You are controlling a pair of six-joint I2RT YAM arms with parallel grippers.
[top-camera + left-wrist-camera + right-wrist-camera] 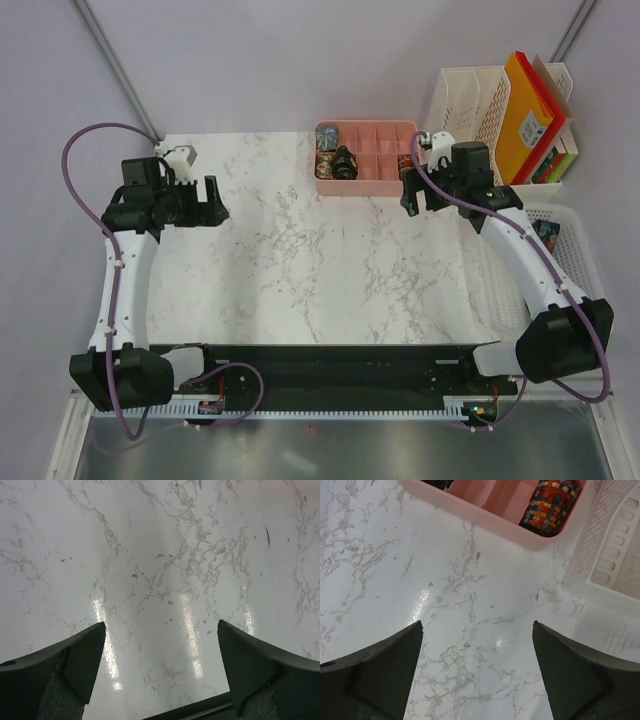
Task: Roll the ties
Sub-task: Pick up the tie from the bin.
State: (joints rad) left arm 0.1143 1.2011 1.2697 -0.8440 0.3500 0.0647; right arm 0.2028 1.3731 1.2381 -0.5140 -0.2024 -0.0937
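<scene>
Rolled ties sit in the pink compartment tray [380, 185] at the table's far edge: a grey-blue coil [327, 140], a dark coil [346, 162], and a red-orange patterned coil [405, 161] partly behind my right arm. The red-orange coil [551, 502] also shows in the tray's corner compartment [485, 516] in the right wrist view. My right gripper [405, 192] [477, 623] is open and empty over bare marble just in front of the tray. My left gripper [222, 203] [161, 625] is open and empty over the table's left side. No unrolled tie lies on the table.
A white desk organiser [470, 100] with orange and yellow folders stands at the back right. A white perforated basket [575, 255] [612, 545] sits along the right edge, beside the tray. A dark rail [330, 365] runs along the near edge.
</scene>
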